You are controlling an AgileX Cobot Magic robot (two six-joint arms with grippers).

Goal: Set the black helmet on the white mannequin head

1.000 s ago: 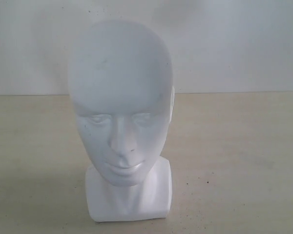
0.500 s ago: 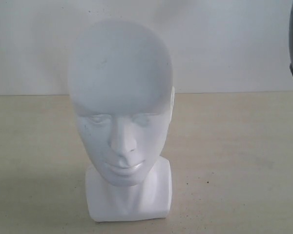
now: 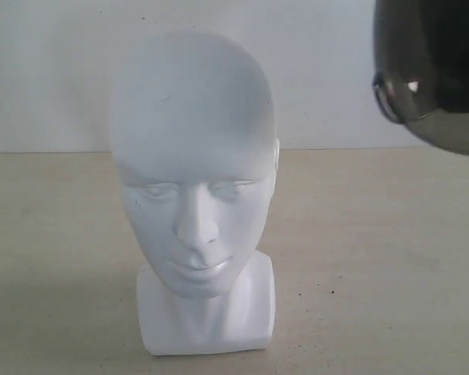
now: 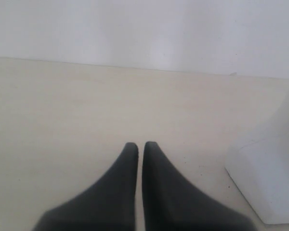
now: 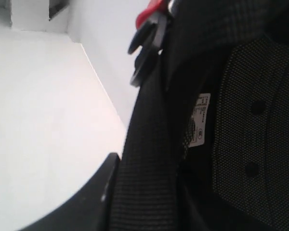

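You're in the carry step. In the exterior view the helmet [image 3: 434, 70] hangs in the air at about 2 o'clock from the head [image 3: 194, 156], well apart from it and partly cut off by the frame edge. The head stands upright and bare on the tabletop [image 3: 375, 250].

The right wrist view is filled with lining, a strap [image 5: 149, 159] and the red buckle [image 5: 151, 9]. The right end effector very likely carries the helmet, but its jaws are hidden, so you cannot tell how they are set. The left end effector [image 4: 140, 147] is pinched nearly closed on nothing, low over the tabletop near the head's base.

Next, take the helmet toward 9 o'clock until its opening sits above the crown. Keep the strap clear, then lower it straight down.
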